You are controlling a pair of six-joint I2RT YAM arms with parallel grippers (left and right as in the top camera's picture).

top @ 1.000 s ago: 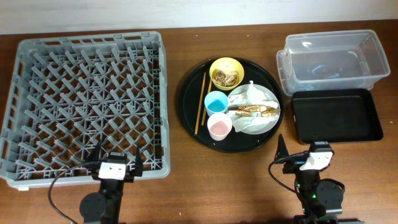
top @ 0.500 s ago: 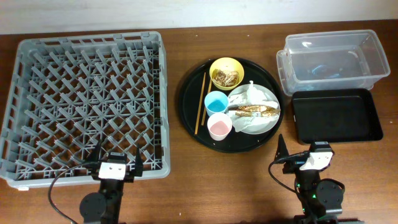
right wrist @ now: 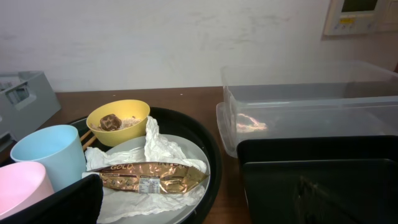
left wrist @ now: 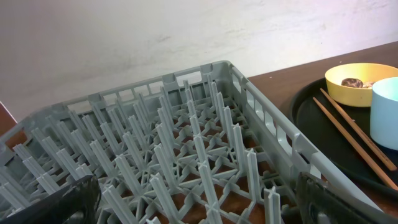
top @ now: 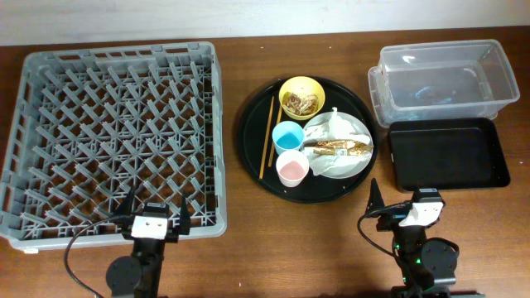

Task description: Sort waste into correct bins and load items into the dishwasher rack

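Note:
The grey dishwasher rack (top: 116,51) fills the left of the table. On the round black tray (top: 248,141) stand a yellow bowl (top: 301,97) with food scraps, a blue cup (top: 288,136), a pink cup (top: 292,169), two chopsticks (top: 267,136) and a plate (top: 364,136) carrying white napkins (top: 331,126) and a gold wrapper (top: 339,149). The clear tub (top: 439,48) and the shallow black tray (top: 447,153) lie at the right. My left gripper (top: 156,207) is open at the rack's near edge (left wrist: 267,143). My right gripper (top: 402,199) is open and empty, short of the wrapper (right wrist: 146,177).
In the right wrist view the clear tub (right wrist: 298,93) and the shallow black tray (right wrist: 311,162) lie ahead on the right. The blue cup (right wrist: 46,152) and the pink cup (right wrist: 22,186) stand at the left. A pale wall runs behind the table.

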